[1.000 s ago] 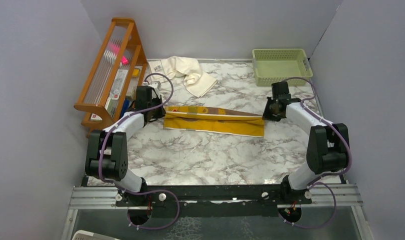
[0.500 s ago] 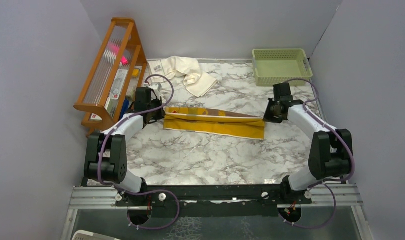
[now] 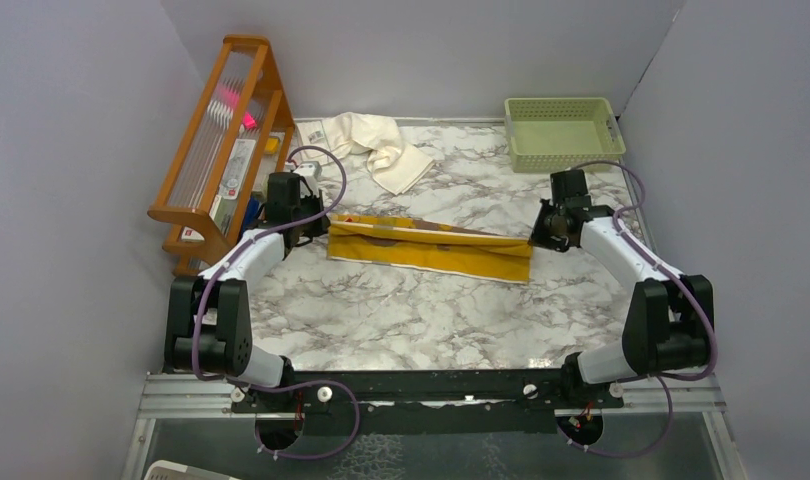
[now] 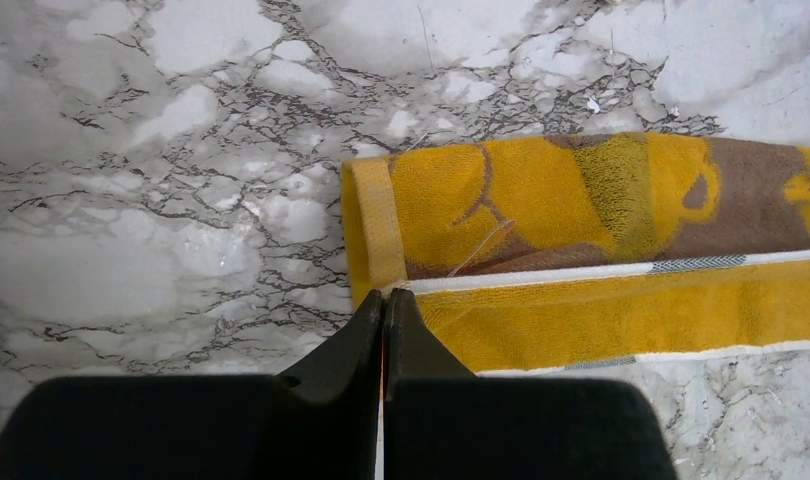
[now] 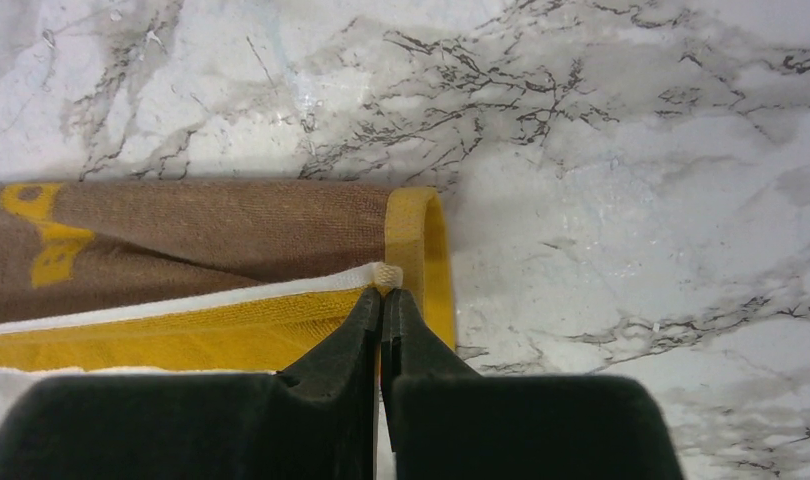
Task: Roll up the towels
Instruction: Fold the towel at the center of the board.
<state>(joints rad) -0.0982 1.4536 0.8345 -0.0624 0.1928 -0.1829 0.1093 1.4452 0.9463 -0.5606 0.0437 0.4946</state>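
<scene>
The brown towel with mustard-yellow reverse (image 3: 428, 245) lies folded into a long strip across the middle of the marble table (image 3: 411, 320). My left gripper (image 3: 321, 223) is shut on the white-edged corner at its left end, seen up close in the left wrist view as gripper (image 4: 383, 296) on towel (image 4: 601, 215). At the strip's right end my right gripper (image 3: 534, 240) is shut on the matching corner; the right wrist view shows gripper (image 5: 383, 296) on towel (image 5: 211, 235). The cream towel (image 3: 378, 147) lies crumpled at the back, away from both grippers.
A wooden rack (image 3: 226, 140) with small items stands along the left wall, close to the left arm. A pale green basket (image 3: 564, 130) sits at the back right corner. Grey walls close in the table on three sides.
Both arms have drawn in a little. Both grippers have risen slightly, each still holding its corner, and the towel strip is drawn a bit straighter.
</scene>
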